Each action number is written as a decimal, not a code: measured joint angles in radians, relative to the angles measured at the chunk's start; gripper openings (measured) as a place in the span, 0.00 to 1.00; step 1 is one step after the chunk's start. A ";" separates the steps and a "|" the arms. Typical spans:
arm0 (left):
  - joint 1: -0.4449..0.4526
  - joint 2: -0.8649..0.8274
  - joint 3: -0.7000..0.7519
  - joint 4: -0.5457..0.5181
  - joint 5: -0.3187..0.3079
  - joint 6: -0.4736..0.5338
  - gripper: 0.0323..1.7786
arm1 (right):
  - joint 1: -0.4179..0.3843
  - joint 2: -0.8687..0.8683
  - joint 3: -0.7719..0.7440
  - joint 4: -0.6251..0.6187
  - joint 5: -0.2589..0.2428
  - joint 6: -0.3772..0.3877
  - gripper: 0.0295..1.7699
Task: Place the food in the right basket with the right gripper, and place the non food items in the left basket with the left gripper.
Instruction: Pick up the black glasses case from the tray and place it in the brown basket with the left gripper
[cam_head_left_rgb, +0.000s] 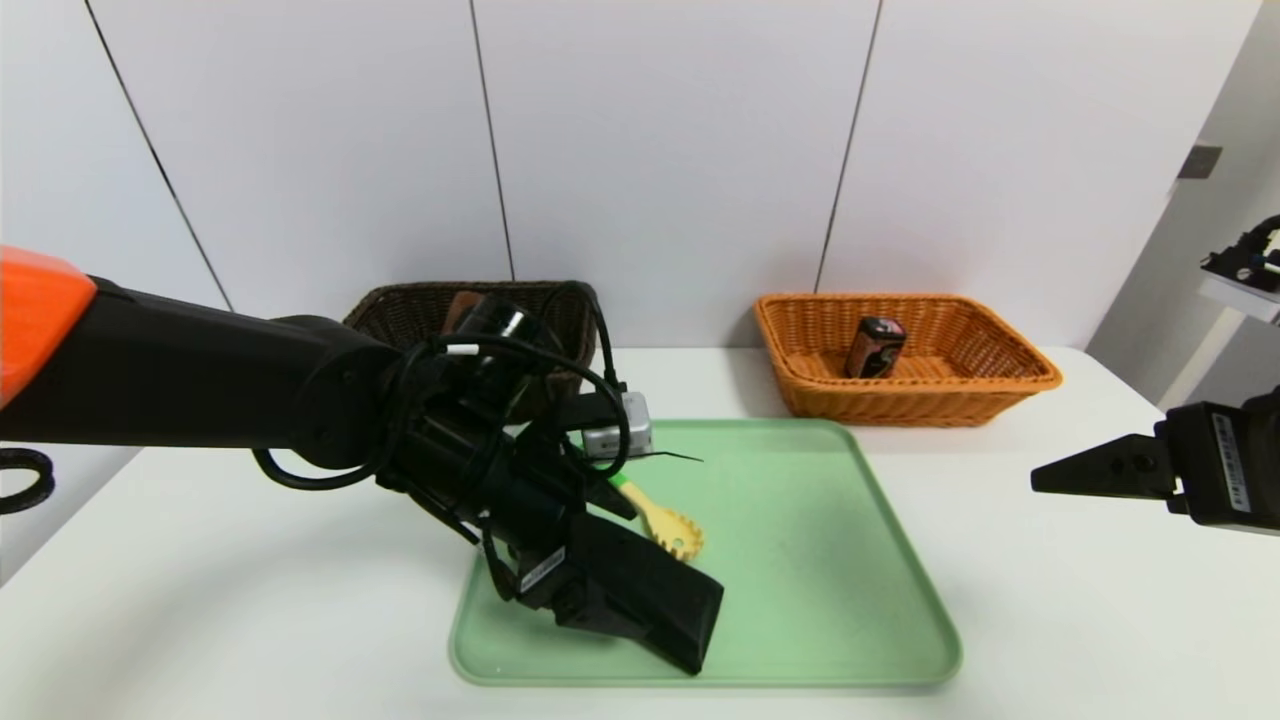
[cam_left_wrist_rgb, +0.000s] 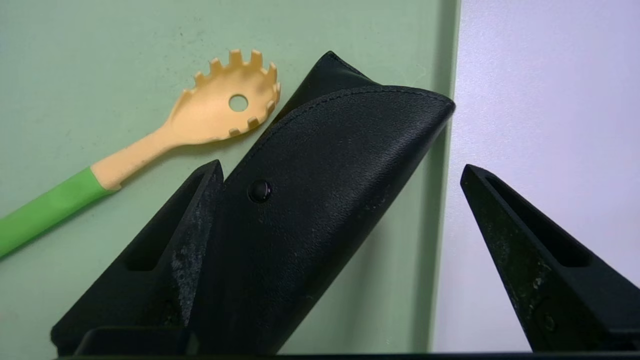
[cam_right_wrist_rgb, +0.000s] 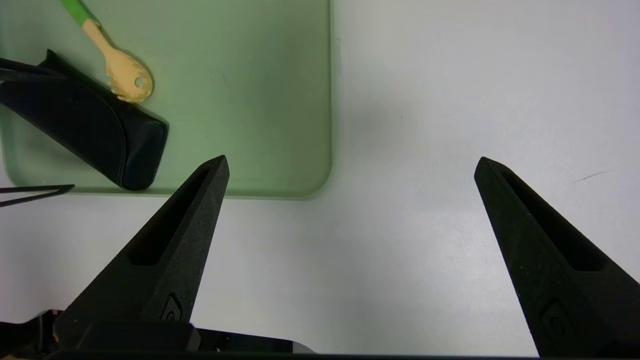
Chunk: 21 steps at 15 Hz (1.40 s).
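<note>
A long black pouch (cam_head_left_rgb: 655, 595) lies on the green tray (cam_head_left_rgb: 820, 560) near its front edge. My left gripper (cam_left_wrist_rgb: 341, 165) is open and straddles it. One finger touches the pouch's (cam_left_wrist_rgb: 325, 175) side and the other hangs over the white table past the tray's rim. The yellow pasta spoon (cam_head_left_rgb: 672, 528) with a green handle lies beside the pouch. The food (cam_head_left_rgb: 875, 347), a small dark package, stands in the orange right basket (cam_head_left_rgb: 1000, 385). The dark left basket (cam_head_left_rgb: 400, 305) sits behind my left arm with a brown towel (cam_head_left_rgb: 461, 306) partly showing in it. My right gripper (cam_right_wrist_rgb: 351, 159) hangs open and empty above the table, right of the tray.
The tray's right half is bare. Both baskets stand at the back of the white table (cam_head_left_rgb: 1050, 600), against the wall. A white stand with dark gear (cam_head_left_rgb: 1245, 275) is at the far right, off the table.
</note>
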 joint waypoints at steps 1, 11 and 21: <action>0.000 0.013 -0.003 0.001 -0.001 0.017 0.95 | 0.000 -0.001 0.002 0.000 0.000 0.000 0.96; 0.002 0.083 -0.006 -0.037 0.000 0.054 0.95 | -0.002 -0.009 0.033 -0.032 0.014 0.000 0.96; 0.004 0.117 -0.010 -0.080 0.000 0.053 0.95 | -0.001 -0.010 0.034 -0.032 0.014 0.001 0.96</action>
